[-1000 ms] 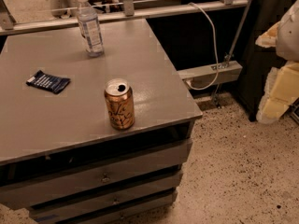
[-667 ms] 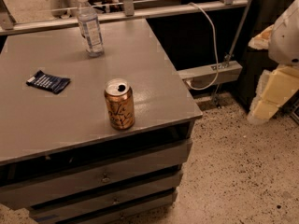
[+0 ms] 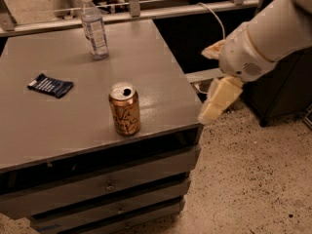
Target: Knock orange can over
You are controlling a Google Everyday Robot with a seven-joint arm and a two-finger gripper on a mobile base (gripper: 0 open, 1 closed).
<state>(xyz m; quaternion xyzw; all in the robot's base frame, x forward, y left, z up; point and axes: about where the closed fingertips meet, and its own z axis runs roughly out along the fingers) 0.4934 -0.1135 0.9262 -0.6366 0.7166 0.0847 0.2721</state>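
- You are looking down at a grey cabinet top (image 3: pixel 161 67), flat and matte, with drawers (image 3: pixel 107 185) stacked below its front edge.
- The orange can (image 3: pixel 125 109) stands upright near the front edge of the top, right of centre, with its silver lid and open mouth facing up.
- A clear plastic bottle (image 3: pixel 94 27) stands upright near the back edge, well apart from the can.
- A dark blue packet (image 3: pixel 50 85) lies flat on the left side of the top, between the bottle and the can but off to the left.
- The white arm (image 3: pixel 273 33) comes in from the upper right, over the floor and clear of the cabinet.
- The gripper (image 3: pixel 204 86) hangs just off the right edge of the top, to the right of the can and not touching it. Its two cream fingers (image 3: pixel 219 99) are spread wide with nothing between them.
- Bare grey surface lies between the can and the right edge.
- The floor (image 3: pixel 253 179) to the right is pale speckled stone.
- A metal rail (image 3: pixel 185 6) runs along behind the cabinet, a pale cable (image 3: pixel 214 16) drops down past it, and a dark unit (image 3: pixel 278 96) stands at the far right.
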